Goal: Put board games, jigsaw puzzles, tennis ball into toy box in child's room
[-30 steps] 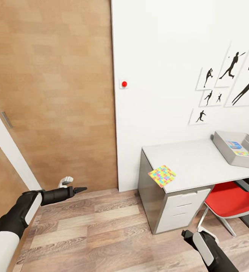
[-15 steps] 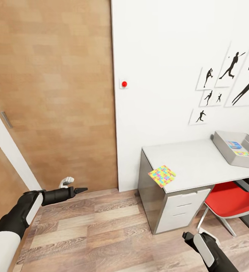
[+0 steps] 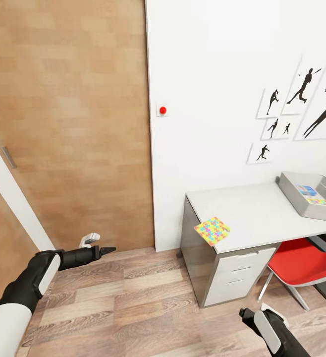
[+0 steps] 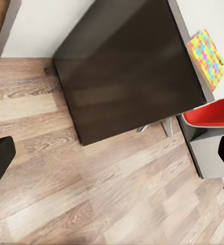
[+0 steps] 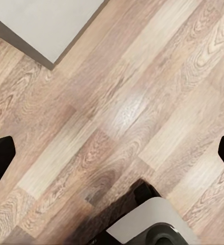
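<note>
One red chair sits tucked under the table.

No lettering, brand or number can be read anywhere. The small blue printed game box and the flat item with coloured print beside it, both lying in the grey lidless toy box on the white-topped table, carry print too small to make out. The framed wall pictures show black athlete silhouettes, without captions.
</note>
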You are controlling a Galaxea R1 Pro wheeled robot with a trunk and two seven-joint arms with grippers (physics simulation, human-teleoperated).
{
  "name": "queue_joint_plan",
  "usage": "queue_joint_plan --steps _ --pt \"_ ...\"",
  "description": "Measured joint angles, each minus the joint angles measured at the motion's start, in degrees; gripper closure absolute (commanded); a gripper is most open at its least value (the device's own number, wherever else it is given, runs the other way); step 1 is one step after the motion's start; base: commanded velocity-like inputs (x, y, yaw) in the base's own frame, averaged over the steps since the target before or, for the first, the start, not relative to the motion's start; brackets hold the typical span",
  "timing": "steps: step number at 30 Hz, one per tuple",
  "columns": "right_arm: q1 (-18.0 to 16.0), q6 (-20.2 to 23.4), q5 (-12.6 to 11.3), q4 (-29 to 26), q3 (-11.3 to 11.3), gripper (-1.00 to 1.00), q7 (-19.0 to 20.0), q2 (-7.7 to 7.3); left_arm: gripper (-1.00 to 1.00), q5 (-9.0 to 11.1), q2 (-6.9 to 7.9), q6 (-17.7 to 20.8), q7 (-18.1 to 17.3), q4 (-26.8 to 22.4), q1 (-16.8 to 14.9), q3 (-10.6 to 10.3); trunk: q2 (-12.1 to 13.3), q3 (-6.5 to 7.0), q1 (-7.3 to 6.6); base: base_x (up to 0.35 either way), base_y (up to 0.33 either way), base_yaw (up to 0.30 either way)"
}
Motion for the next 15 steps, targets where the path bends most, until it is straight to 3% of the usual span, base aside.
queue_joint_plan --steps 5,11,15 --pt "0.01 -0.10 0.08 1.10 0.01 -1.00 4.25 -0.86 -1.00 0.00 -1.68 -2.47 7.50 1.91 0.00 0.07 0.00 0.00 0.00 0.000 0.000 0.000" --pt "0.00 -0.18 0.09 2.93 -0.13 -1.00 8.45 -1.97 -1.00 0.04 -4.88 -6.00 21.05 5.01 0.00 0.10 0.00 0.00 0.00 0.000 0.000 0.000" --pt "0.00 -0.22 0.09 3.29 -0.26 -1.00 8.94 -2.09 -1.00 0.04 -5.88 -6.36 23.99 5.36 -0.02 0.07 0.00 0.00 0.00 0.000 0.000 0.000"
